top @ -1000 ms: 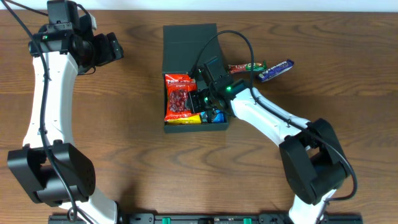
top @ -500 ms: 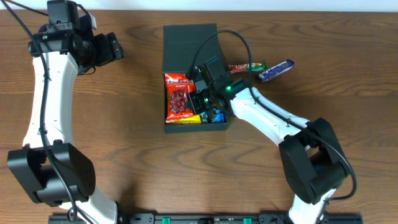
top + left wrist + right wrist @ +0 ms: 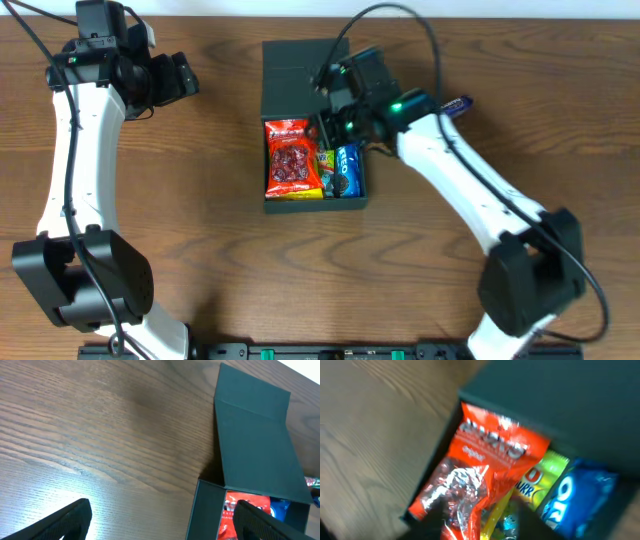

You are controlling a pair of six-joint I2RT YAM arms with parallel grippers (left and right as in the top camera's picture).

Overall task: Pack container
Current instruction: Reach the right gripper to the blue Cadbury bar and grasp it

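Observation:
The dark teal container (image 3: 315,206) stands at the table's centre with its flap lid (image 3: 300,70) open toward the back. Inside lie a red snack packet (image 3: 290,155), a green-yellow packet (image 3: 326,165) and a blue Oreo packet (image 3: 346,170). My right gripper (image 3: 335,110) hovers over the box's back right corner, open and empty. Its blurred wrist view looks down on the red packet (image 3: 480,465), the green-yellow packet (image 3: 542,477) and the Oreo packet (image 3: 575,495) between its fingers (image 3: 485,525). My left gripper (image 3: 180,75) is open and empty, far left of the box (image 3: 200,510).
A blue snack bar (image 3: 456,103) lies on the table to the right of the lid, partly hidden by my right arm. The left gripper (image 3: 160,525) hangs over bare wood. The table's back edge runs just behind the lid.
My right gripper has lifted out of the box and moved back toward the lid. The blue Oreo packet now lies uncovered in the box. The left arm has not moved.

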